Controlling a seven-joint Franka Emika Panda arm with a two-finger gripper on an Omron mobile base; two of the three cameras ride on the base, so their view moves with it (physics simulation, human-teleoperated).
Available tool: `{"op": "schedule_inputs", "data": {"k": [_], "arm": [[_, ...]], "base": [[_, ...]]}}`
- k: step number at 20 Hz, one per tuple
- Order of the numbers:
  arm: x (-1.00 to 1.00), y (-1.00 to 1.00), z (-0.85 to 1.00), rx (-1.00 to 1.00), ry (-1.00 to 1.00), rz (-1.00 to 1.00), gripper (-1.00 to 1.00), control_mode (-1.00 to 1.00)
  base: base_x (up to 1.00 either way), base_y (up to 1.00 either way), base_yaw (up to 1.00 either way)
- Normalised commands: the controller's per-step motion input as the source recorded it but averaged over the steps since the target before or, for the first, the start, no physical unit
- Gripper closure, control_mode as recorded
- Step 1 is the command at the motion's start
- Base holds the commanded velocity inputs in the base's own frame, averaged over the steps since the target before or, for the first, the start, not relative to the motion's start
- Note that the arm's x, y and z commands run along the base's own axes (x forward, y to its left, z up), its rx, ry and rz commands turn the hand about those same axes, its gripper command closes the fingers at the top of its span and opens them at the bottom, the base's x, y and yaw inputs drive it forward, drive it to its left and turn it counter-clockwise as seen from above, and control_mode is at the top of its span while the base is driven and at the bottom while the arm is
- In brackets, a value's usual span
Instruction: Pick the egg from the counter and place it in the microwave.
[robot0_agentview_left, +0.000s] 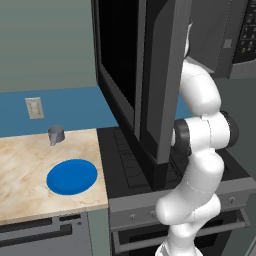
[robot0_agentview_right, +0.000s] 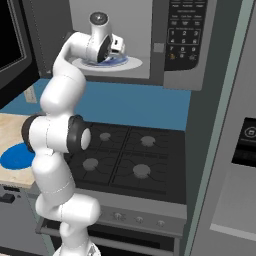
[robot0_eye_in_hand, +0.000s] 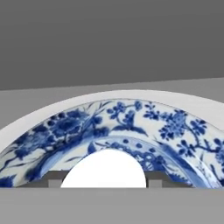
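Observation:
The egg (robot0_eye_in_hand: 104, 168), white and round, sits between my gripper's (robot0_eye_in_hand: 105, 183) two fingertips (robot0_eye_in_hand: 54, 180), which are shut on it. It hangs just above a blue-and-white patterned plate (robot0_eye_in_hand: 166, 127) on the white round turntable inside the microwave (robot0_agentview_right: 190, 45). In the right base view my arm reaches up into the microwave cavity, with the gripper (robot0_agentview_right: 121, 50) over that patterned plate (robot0_agentview_right: 132, 62). The microwave's black-windowed door (robot0_agentview_left: 150, 75) stands open toward me. The beige counter (robot0_agentview_left: 30, 165) lies low on the left.
A flat blue plate (robot0_agentview_left: 72, 176) and a small grey cup (robot0_agentview_left: 56, 134) rest on the counter. The black stove top (robot0_agentview_right: 125, 155) with round burners lies under the microwave. The open door stands close to the left of my arm.

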Motion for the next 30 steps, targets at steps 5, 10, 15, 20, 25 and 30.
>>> {"op": "schedule_inputs", "data": {"k": [5, 10, 15, 20, 25, 30], "arm": [[0.00, 0.06, 0.00, -0.02, -0.14, 0.00, -1.00, -1.00], [-0.02, 0.00, 0.00, -0.06, -0.11, 0.00, -1.00, -1.00], [-0.17, 0.00, -0.01, -0.06, -0.09, 0.00, -1.00, -1.00], [-0.88, -0.04, 0.04, -0.01, -0.17, 0.00, -1.00, -1.00], [-1.00, -0.07, 0.10, 0.00, -0.16, 0.00, -1.00, -1.00], [-1.00, -0.01, 0.05, 0.00, -0.03, 0.00, -1.00, -1.00]], "base": [[0.00, 0.00, 0.00], [0.00, 0.00, 0.00], [0.00, 0.00, 0.00], [0.00, 0.00, 0.00], [0.00, 0.00, 0.00], [0.00, 0.00, 0.00]]}}
